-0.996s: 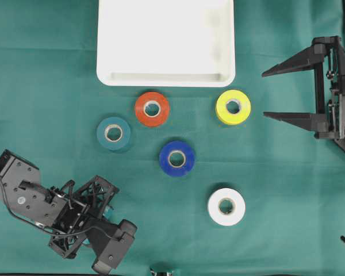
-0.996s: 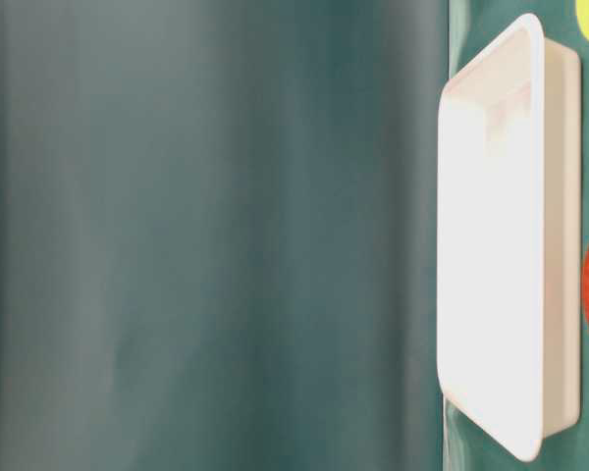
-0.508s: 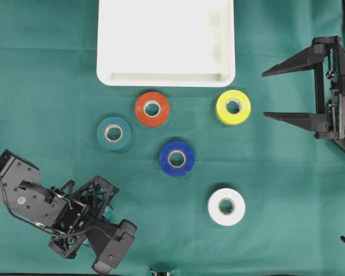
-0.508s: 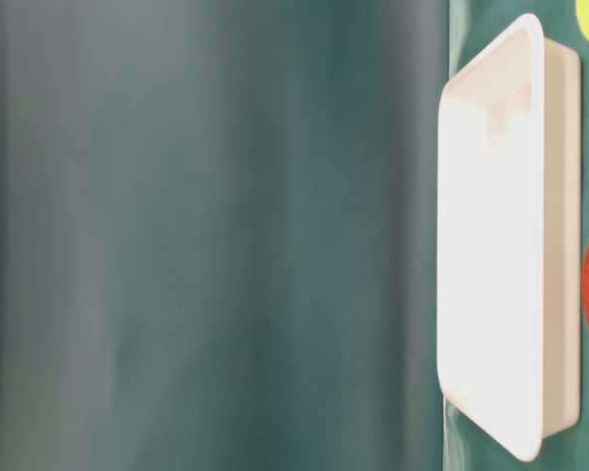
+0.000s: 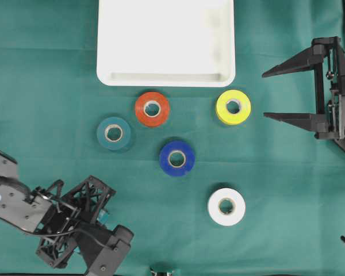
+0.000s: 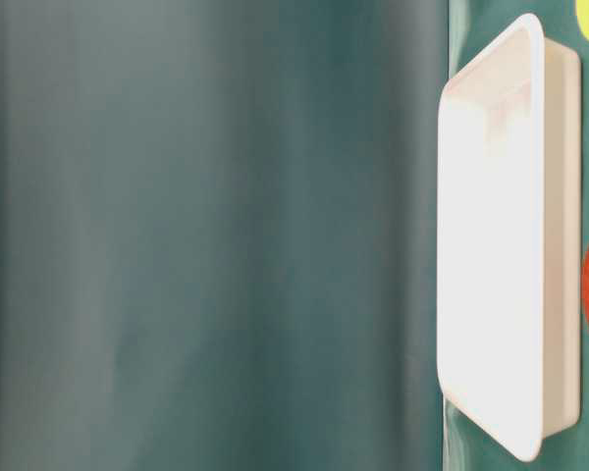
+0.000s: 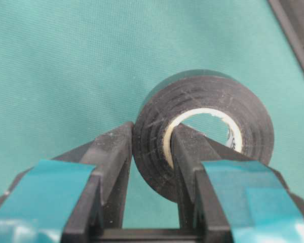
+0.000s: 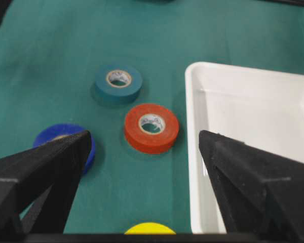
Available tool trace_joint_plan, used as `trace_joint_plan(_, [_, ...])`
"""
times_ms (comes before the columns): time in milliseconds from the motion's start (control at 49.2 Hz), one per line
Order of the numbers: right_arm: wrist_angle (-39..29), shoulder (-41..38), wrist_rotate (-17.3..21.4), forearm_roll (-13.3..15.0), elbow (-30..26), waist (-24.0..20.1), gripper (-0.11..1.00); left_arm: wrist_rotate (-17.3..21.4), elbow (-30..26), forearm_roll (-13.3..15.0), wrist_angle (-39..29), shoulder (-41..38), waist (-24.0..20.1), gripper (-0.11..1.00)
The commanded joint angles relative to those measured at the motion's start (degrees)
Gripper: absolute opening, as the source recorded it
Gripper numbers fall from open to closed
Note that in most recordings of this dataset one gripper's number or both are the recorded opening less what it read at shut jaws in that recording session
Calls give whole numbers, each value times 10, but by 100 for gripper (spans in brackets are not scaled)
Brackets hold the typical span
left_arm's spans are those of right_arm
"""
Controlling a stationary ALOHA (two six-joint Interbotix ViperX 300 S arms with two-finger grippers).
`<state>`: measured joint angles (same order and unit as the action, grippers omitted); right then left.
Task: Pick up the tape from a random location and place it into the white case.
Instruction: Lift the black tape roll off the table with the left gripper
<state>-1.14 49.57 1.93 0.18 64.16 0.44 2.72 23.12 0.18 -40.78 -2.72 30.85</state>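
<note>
black tape roll pinched by the left gripper

the left gripper (image 7: pixel 151 167) has its jaws pinching the wall of a black tape roll (image 7: pixel 205 126), one jaw inside the core, above the green tabletop (image 5: pixel 276 190). the right gripper (image 5: pixel 270 95) sits spread wide. the white case (image 5: pixel 165 41) lies at the far edge, well apart.
</note>
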Motion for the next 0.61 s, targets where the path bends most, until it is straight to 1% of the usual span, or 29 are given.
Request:
trace_joint_plan(0, [2, -3, 1, 0, -16, 1, 92, 0, -27, -1, -13, 32, -1, 19])
trace_joint_plan(366, [2, -3, 1, 0, -16, 1, 92, 3, -91, -4, -96, 103, -11, 19])
trace_joint_plan(589, [1, -4, 1, 0, -16, 1, 92, 4, -146, -4, -174, 123, -18, 19])
